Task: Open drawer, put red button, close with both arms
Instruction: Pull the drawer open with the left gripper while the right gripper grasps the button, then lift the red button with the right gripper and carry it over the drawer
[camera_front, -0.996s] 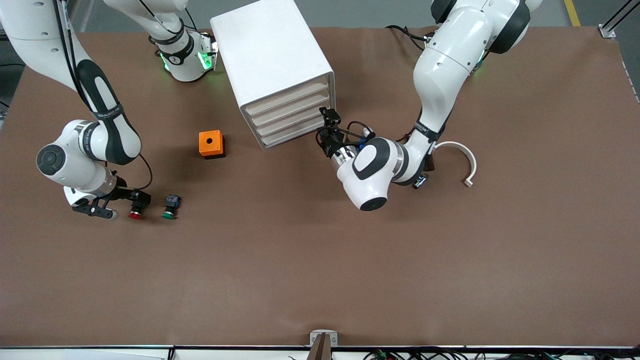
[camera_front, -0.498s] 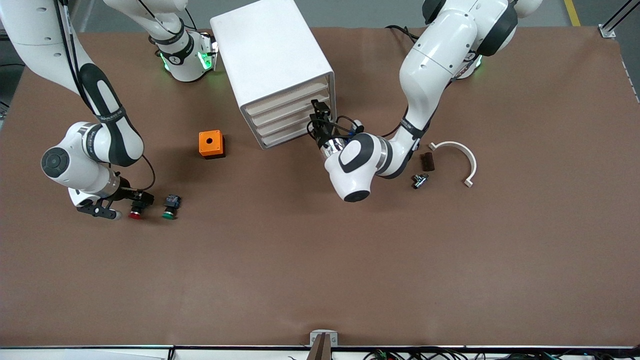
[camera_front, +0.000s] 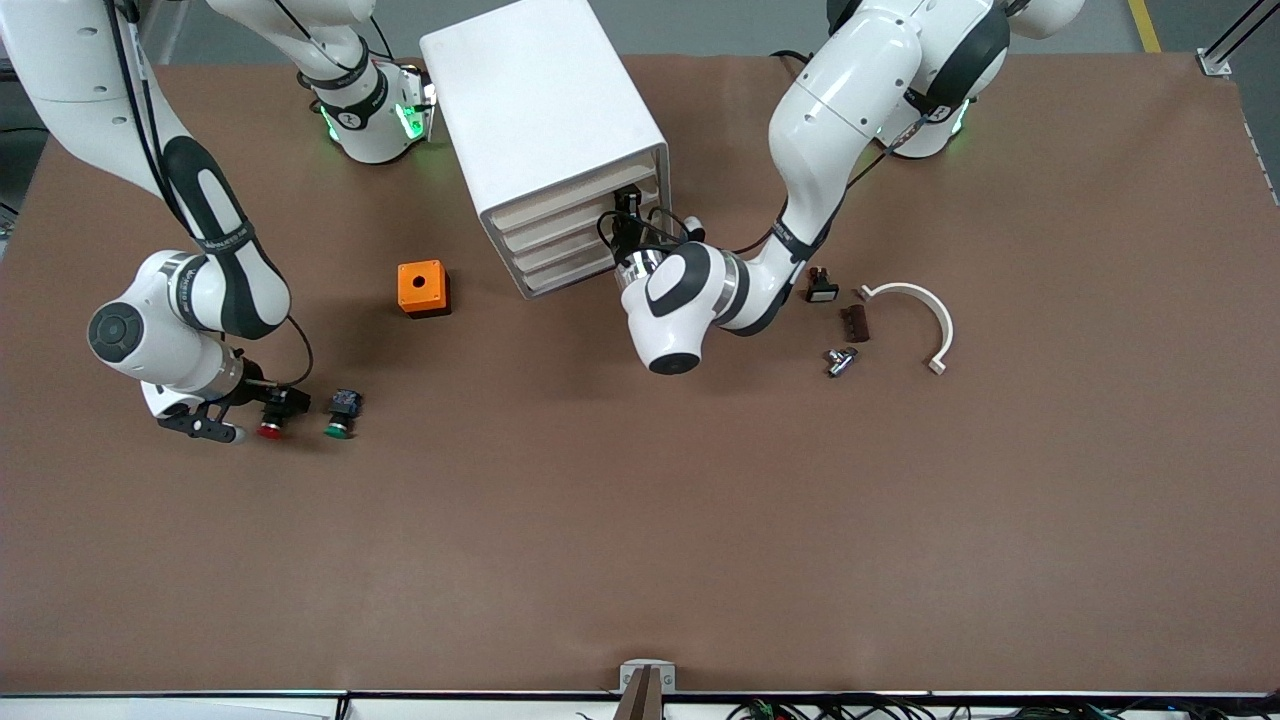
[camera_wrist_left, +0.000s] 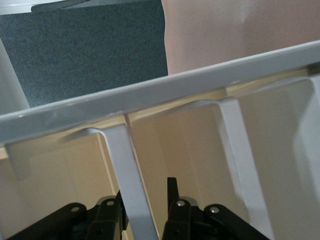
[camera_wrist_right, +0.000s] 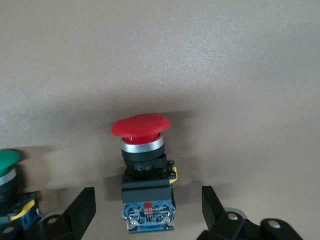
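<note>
The red button (camera_front: 270, 428) lies on the table near the right arm's end, red cap toward the front camera. My right gripper (camera_front: 262, 414) is low over it and open. In the right wrist view its fingers (camera_wrist_right: 82, 206) stand apart on either side of the button's bluish back (camera_wrist_right: 148, 212) without touching. The white drawer cabinet (camera_front: 545, 120) has all drawers shut. My left gripper (camera_front: 628, 210) is at its front, open, with its fingers (camera_wrist_left: 174, 200) on either side of a white drawer handle (camera_wrist_left: 131, 185). I cannot tell which upper drawer.
A green-capped button (camera_front: 338, 428) lies beside the red one and shows in the right wrist view (camera_wrist_right: 7, 162). An orange box (camera_front: 423, 287) sits by the cabinet. A small black part (camera_front: 820, 287), brown block (camera_front: 853, 322), metal piece (camera_front: 838, 360) and white curved piece (camera_front: 925, 310) lie toward the left arm's end.
My left arm has swung toward the cabinet, bringing its gripper up to the drawer front and uncovering the small black part. My right gripper has barely shifted by the red button.
</note>
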